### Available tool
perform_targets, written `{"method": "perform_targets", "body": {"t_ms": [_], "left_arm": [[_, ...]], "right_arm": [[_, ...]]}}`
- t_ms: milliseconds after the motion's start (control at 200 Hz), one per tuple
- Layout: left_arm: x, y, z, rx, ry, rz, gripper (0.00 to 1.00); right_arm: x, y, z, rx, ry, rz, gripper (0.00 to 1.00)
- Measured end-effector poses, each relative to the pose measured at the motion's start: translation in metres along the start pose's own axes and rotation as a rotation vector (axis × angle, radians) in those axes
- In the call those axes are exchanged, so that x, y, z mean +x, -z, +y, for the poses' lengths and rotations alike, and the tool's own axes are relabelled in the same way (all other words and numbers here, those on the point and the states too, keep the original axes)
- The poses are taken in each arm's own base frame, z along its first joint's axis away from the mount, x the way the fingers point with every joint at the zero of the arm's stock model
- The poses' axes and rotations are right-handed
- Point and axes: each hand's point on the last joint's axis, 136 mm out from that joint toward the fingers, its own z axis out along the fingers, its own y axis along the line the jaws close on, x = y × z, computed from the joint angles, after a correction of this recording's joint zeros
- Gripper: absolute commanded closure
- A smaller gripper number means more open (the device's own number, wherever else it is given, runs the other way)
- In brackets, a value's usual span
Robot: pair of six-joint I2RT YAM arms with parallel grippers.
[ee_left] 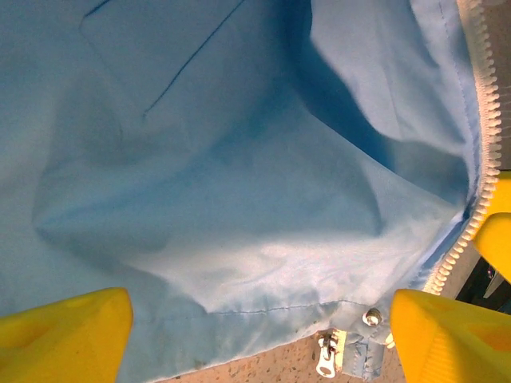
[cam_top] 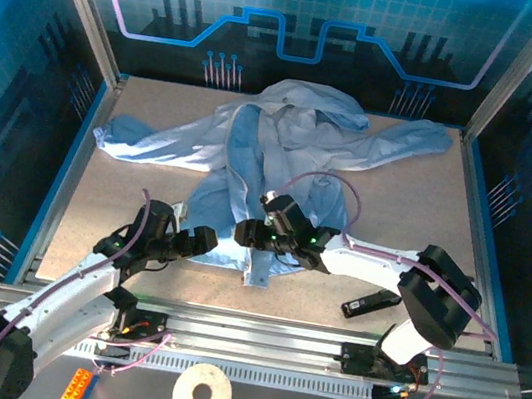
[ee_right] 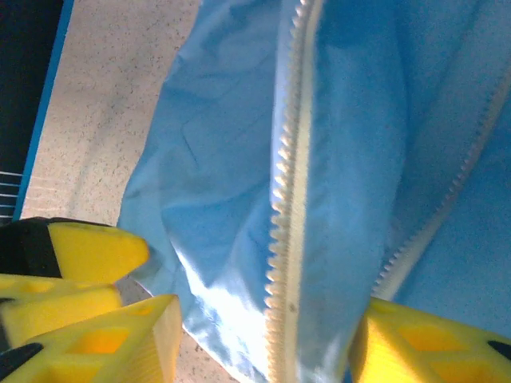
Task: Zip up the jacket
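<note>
Jacket (cam_top: 284, 152) lying unzipped from far edge nearly to near edge, hem (ee_left: 263, 307) facing near edge. Left gripper (ee_left: 255, 335) hovering released, straddling hem beside slider (ee_left: 327, 355). Right gripper (ee_right: 271, 339) sitting released around teeth (ee_right: 287, 199), grasping nothing. Step: joining zipper bottom. Next: pinning hem, pinching slider.

thin matt cloth jacket (cam_top: 297, 129) — rough speckled table (cam_top: 134, 201).

The top camera looks down from above and behind the arms on the whole table (cam_top: 105, 194). The left wrist camera looks along its fingers (ee_left: 64, 339), and the right wrist camera along its fingers (ee_right: 423, 343), both very near the jacket (cam_top: 285, 142). All three views share the hem at the zipper (ee_left: 481, 120).
</note>
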Motion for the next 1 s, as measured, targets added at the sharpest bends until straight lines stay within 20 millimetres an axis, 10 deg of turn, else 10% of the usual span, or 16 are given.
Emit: {"method": "perform_targets", "body": {"t_ms": [435, 565, 675, 1001], "left_arm": [[-0.004, 0.009, -0.007, 0.002, -0.045, -0.004, 0.17], [-0.011, 0.015, -0.018, 0.020, -0.071, -0.023, 0.17], [-0.012, 0.015, -0.020, 0.022, -0.086, -0.018, 0.17], [-0.021, 0.040, -0.062, 0.125, -0.192, -0.003, 0.19]], "right_arm": [[0.046, -0.016, -0.020, 0.280, 0.143, 0.191, 0.53], [0.048, -0.014, -0.025, 0.311, 0.161, 0.198, 0.90], [0.049, -0.010, -0.027, 0.316, 0.163, 0.193, 1.00], [0.016, 0.029, 0.019, 0.050, 0.183, 0.051, 1.00]]}}
